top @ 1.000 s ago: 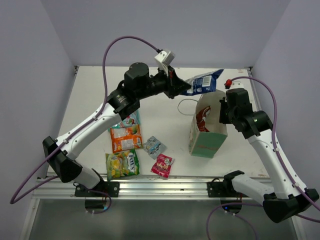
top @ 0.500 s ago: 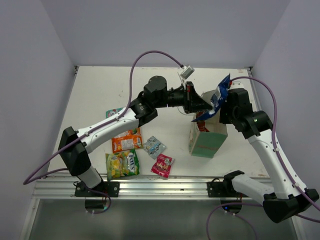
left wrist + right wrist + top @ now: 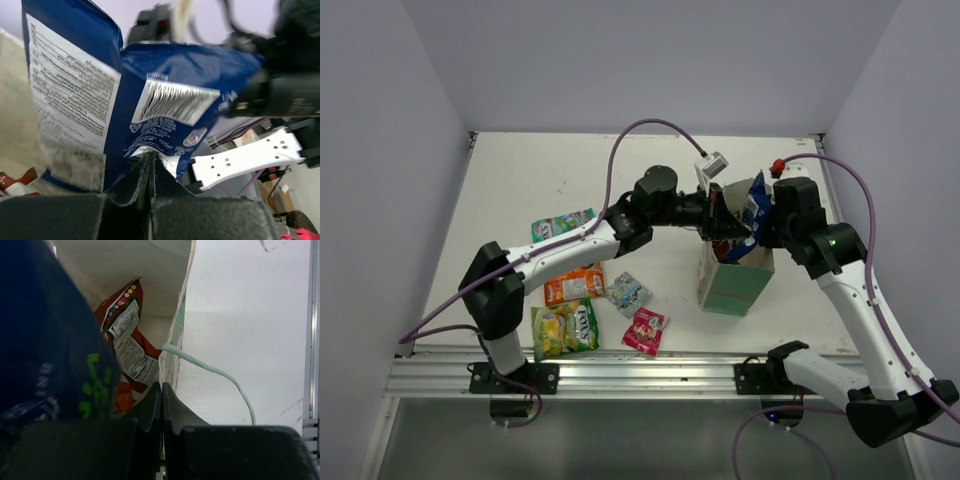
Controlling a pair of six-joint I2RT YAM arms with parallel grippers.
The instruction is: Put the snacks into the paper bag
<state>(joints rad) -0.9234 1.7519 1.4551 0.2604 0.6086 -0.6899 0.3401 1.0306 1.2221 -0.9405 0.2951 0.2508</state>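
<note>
The paper bag (image 3: 732,280) stands upright at the right, tan above and green below. My left gripper (image 3: 736,228) is shut on a blue packet (image 3: 756,204) and holds it in the bag's mouth; the left wrist view shows the jaws (image 3: 150,159) pinching the blue packet's (image 3: 170,95) lower edge. My right gripper (image 3: 767,230) is shut on the bag's rim (image 3: 176,357). A red packet (image 3: 127,347) lies inside. More snacks lie on the table: teal (image 3: 563,225), orange (image 3: 572,286), yellow-green (image 3: 565,328), silvery (image 3: 628,293), pink (image 3: 645,330).
A white string handle (image 3: 212,371) hangs from the bag over the table. A small red knob (image 3: 777,166) sits at the back right. The left arm spans the table's middle above the loose packets. Walls close in the table on three sides.
My left arm has stretched right and lowered, carrying the blue packet from above the table behind the bag into the bag's mouth. The right arm has stayed on the rim.
</note>
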